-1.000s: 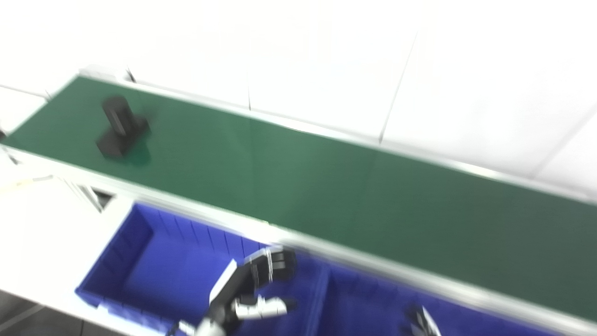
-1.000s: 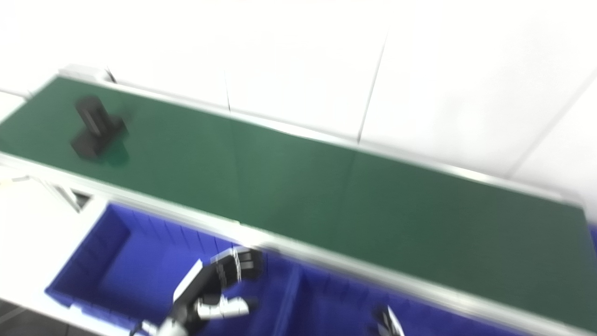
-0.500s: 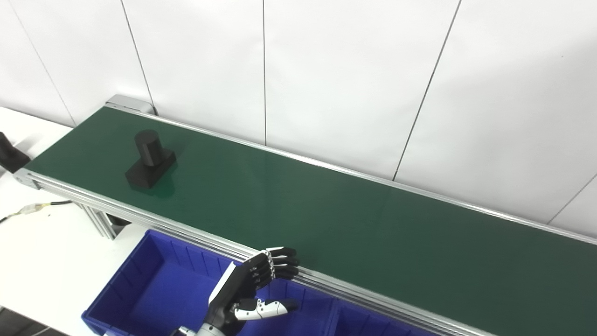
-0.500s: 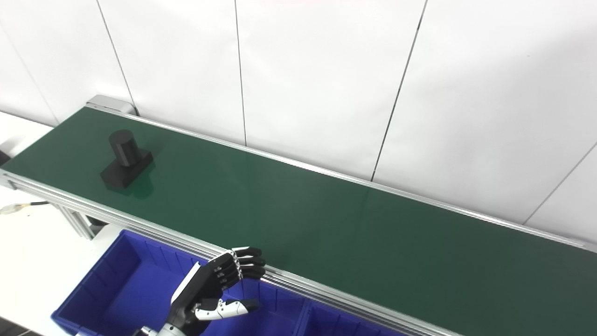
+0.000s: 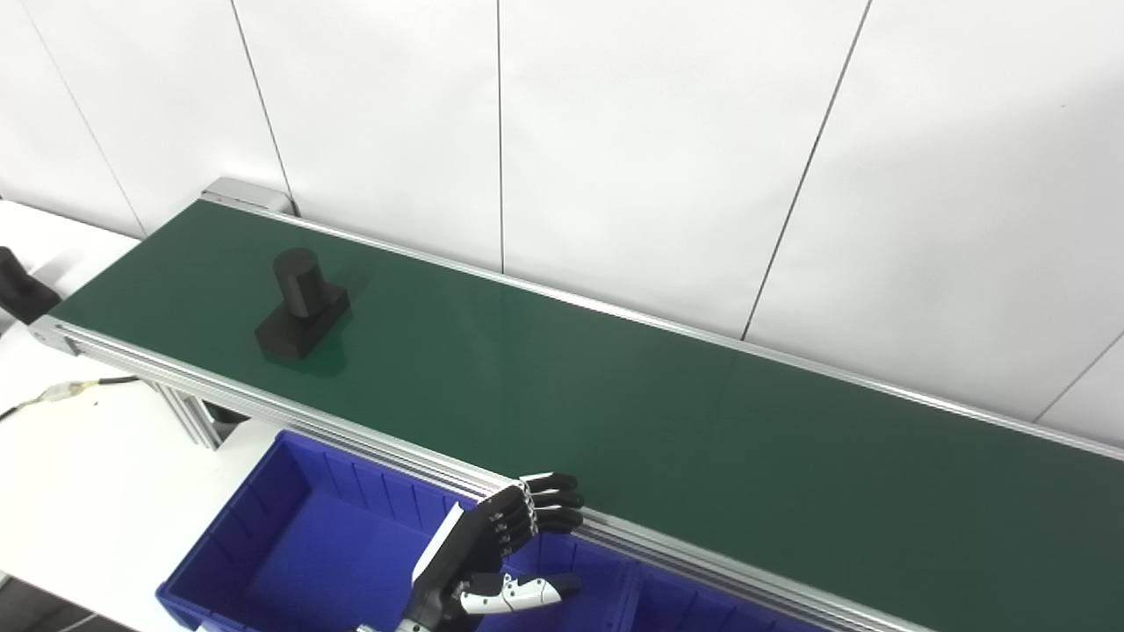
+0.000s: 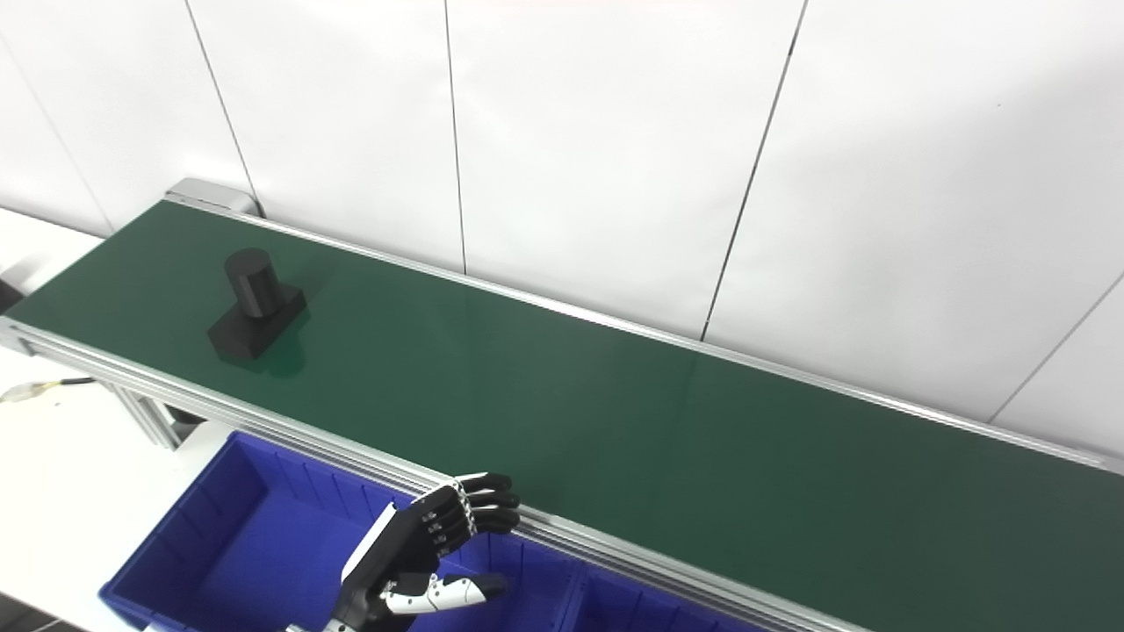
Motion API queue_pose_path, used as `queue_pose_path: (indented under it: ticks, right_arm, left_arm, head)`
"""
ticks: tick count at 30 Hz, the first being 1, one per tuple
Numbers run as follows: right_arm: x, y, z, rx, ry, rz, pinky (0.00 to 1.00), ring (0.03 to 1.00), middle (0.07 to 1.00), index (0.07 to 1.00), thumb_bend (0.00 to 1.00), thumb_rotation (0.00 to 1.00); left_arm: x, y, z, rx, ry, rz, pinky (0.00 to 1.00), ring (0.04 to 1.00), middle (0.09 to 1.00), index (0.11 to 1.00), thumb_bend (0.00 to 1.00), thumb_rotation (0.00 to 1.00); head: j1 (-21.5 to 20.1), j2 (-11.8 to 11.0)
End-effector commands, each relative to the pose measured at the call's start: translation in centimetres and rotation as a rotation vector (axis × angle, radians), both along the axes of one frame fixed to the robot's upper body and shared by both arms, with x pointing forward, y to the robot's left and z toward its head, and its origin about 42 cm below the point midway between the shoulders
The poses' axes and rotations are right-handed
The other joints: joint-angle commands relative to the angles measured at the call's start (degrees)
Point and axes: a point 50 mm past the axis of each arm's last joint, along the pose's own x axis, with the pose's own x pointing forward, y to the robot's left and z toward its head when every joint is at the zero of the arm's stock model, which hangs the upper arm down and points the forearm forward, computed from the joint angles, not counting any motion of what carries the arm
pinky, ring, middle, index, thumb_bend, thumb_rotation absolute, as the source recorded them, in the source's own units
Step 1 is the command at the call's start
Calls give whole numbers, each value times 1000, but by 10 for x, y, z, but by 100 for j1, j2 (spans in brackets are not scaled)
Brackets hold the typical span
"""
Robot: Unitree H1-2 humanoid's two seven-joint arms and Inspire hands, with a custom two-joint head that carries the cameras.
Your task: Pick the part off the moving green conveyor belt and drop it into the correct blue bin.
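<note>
A black part (image 5: 300,303), a short cylinder standing on a flat rectangular base, rides on the green conveyor belt (image 5: 615,421) near its far left end. My left hand (image 5: 496,553) hovers open over the blue bin (image 5: 263,544) below the belt's near rail, fingers apart and pointing toward the belt, holding nothing. It is well to the right of the part and nearer to me. My right hand is out of both views.
A second blue bin (image 5: 694,606) adjoins the first on the right, mostly cut off by the bottom edge. A cable (image 5: 61,392) lies on the white table at left. A dark object (image 5: 19,287) sits at the left edge. White wall panels stand behind the belt.
The camera has tilted up and steadied, so the view is sharp. The black part has travelled a little to the right along the belt. My left hand stays open over the bin.
</note>
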Motion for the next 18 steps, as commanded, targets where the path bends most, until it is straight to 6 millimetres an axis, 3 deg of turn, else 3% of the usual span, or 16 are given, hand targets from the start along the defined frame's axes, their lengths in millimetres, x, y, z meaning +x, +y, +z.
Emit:
queue_pose_path:
  ticks: [1, 18]
  right_arm:
    - [5, -1, 10, 12, -80, 8, 671, 775, 859, 898, 607, 0]
    - [13, -8, 16, -2, -107, 46, 649, 773, 863, 894, 607, 0]
  left_arm:
    - [3, -2, 5, 0, -44, 7, 723, 691, 727, 750, 642, 0]
    - [-2, -4, -1, 8, -26, 5, 728, 698, 733, 749, 587, 0]
  head:
    - [-5, 0]
    - [-137, 24]
